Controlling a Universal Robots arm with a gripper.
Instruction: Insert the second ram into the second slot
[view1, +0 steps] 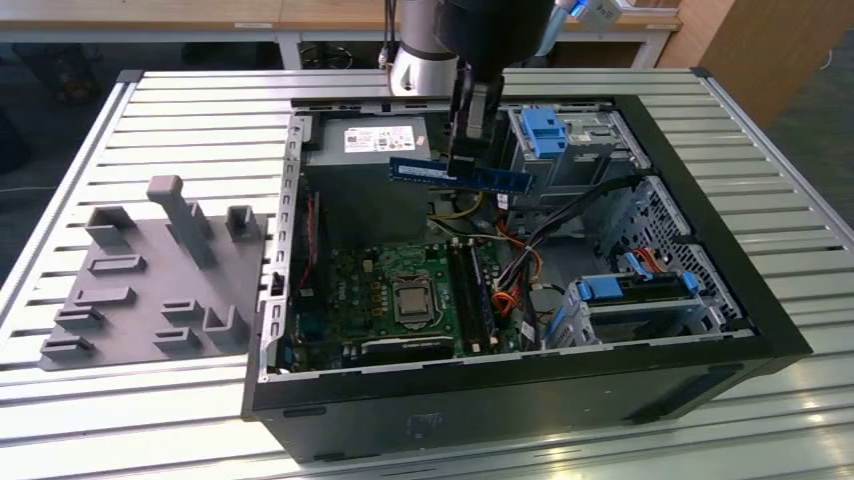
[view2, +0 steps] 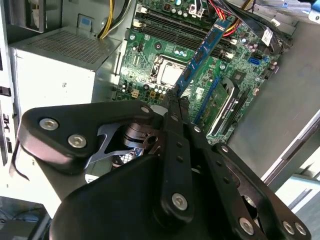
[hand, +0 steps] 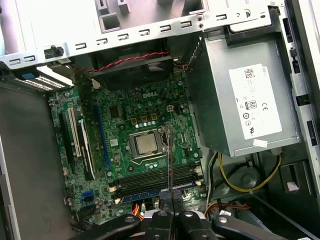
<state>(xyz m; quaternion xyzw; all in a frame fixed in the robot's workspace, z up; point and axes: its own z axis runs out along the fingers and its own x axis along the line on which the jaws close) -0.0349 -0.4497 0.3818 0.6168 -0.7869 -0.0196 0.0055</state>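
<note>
The second ram (view1: 461, 174), a thin blue stick, hangs level above the open computer case with my gripper (view1: 475, 160) shut on its middle. It is well above the motherboard (view1: 360, 300) and apart from it. The long dark memory slots (view1: 478, 295) run beside the processor socket (view1: 411, 297), lower in the case. In the second wrist view the ram (view2: 200, 55) reaches out from the black fingers (view2: 172, 117) over the board. In the first wrist view the ram (hand: 169, 160) shows edge-on, standing over the slots (hand: 155, 179), with my gripper (hand: 170, 202) below it.
A grey power supply (view1: 380, 140) fills the case's far end. Drive bays with chunky blue latches (view1: 545, 130) (view1: 621, 290) sit at the exterior view's right, with orange and black cables (view1: 514, 270) between. A grey fixture plate (view1: 147, 280) lies on the slatted table at the exterior view's left.
</note>
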